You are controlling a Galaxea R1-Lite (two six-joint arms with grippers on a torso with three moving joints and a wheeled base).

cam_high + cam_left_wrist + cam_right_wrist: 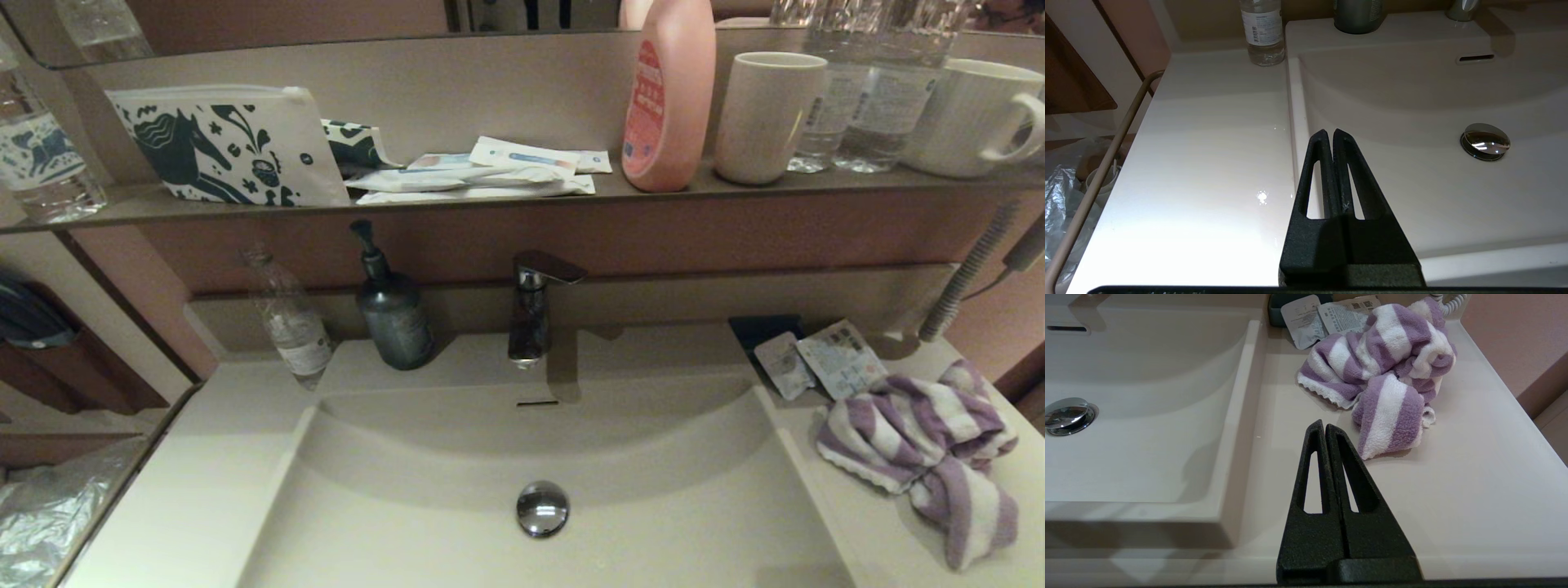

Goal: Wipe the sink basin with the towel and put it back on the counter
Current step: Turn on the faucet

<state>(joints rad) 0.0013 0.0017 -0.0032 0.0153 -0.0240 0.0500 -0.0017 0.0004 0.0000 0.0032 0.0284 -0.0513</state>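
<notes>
The purple-and-white striped towel [927,445] [1384,379] lies crumpled on the counter [865,539] to the right of the sink basin [457,457]. The basin holds nothing; its chrome drain plug [542,508] and slot overflow [537,403] show. Neither arm appears in the head view. My right gripper [1324,425] is shut and empty, hovering above the counter [1453,490] just short of the towel's near end. My left gripper [1329,132] is shut and empty above the basin's left rim [1295,122], beside the left counter [1208,163].
Behind the basin stand the faucet [532,306], a dark pump bottle [393,314] and a clear bottle [287,314]. Sachets [820,359] and a dark dish lie behind the towel. The brown shelf [522,200] carries a horse-print pouch [229,147], packets, a pink bottle and mugs.
</notes>
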